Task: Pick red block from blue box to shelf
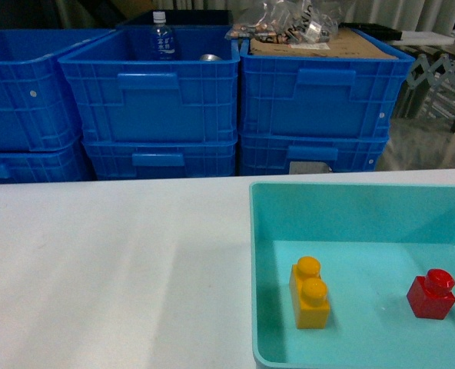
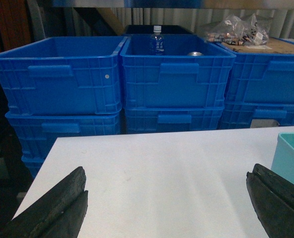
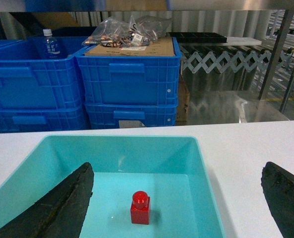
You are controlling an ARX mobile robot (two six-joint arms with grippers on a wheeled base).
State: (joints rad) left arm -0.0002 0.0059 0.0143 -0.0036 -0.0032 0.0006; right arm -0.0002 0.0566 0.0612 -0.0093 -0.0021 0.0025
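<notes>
Two bricks lie on the floor of the blue box (image 1: pixel 350 196), which sits at the lower right of the head view on a white table (image 1: pixel 112 261). The red block (image 1: pixel 432 294) stands upright, stud up, near the right edge of that frame; an orange-yellow brick (image 1: pixel 310 292) with two studs stands well apart from it, toward the bin's left wall.

From the right wrist camera the red block appears low and centre, resting on the turquoise floor between the two dark fingers (image 3: pixel 62 208) of the right gripper (image 3: pixel 186 208) — these are spread wide, touch nothing and hold nothing. The left gripper (image 2: pixel 167 208) shows likewise in its own view: fingers at the lower corners, far apart, above bare table, with the bin's corner at the right edge.

Behind the table, dark blue crates (image 1: pixel 158 96) are stacked in rows — one holds a water bottle (image 1: pixel 161 38), another carries cardboard and clear bags (image 1: pixel 289 24). Steel uprights of the shelf (image 3: pixel 273 54) show at the upper right of the right wrist view.
</notes>
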